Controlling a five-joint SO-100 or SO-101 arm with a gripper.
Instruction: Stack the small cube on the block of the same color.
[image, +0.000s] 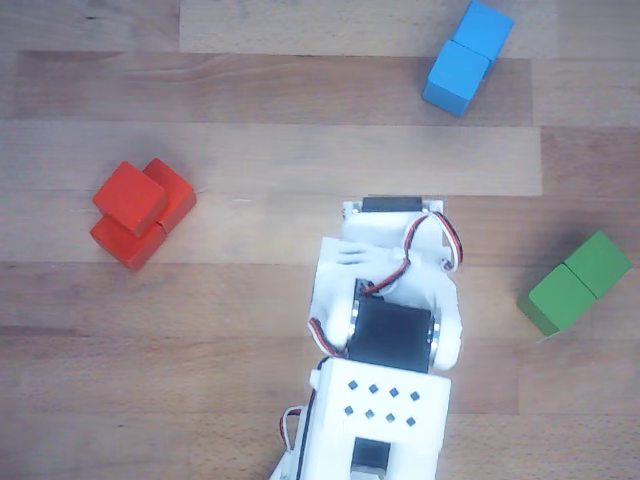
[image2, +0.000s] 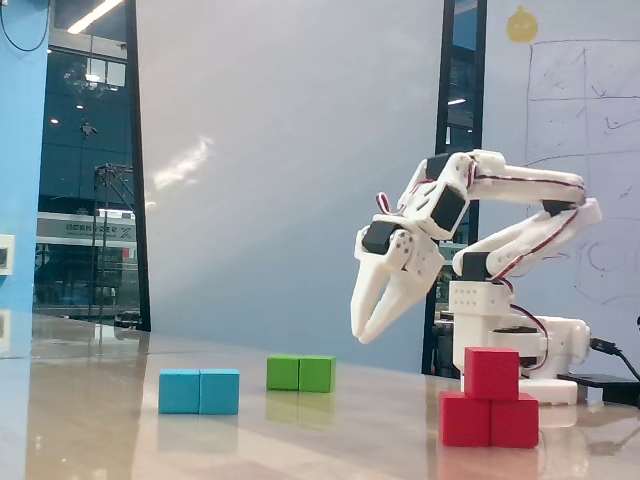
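The small cube (image2: 491, 372) sits on top of the red block (image2: 489, 420). In the other view, from above, the small cube (image: 130, 196) covers the middle of the block (image: 176, 196), turned a little so the block's ends peek out on two sides. The red block lies flat on the wooden counter (image: 260, 120).

The white arm (image2: 520, 215) is folded up behind the red block, with its base (image2: 510, 330) just past it. The jaws hang in the air, up and to the left of the red block in the fixed view, well clear of it. They point down at a slant. They are shut, with the two tips touching, and nothing is held in them.

The green block (image2: 300, 373) lies to the left of the red block and farther back. The blue block (image2: 199, 391) lies farther left still. From above, the blue block (image: 466, 56) and the green block (image: 574, 283) are both far across the counter from the red block.
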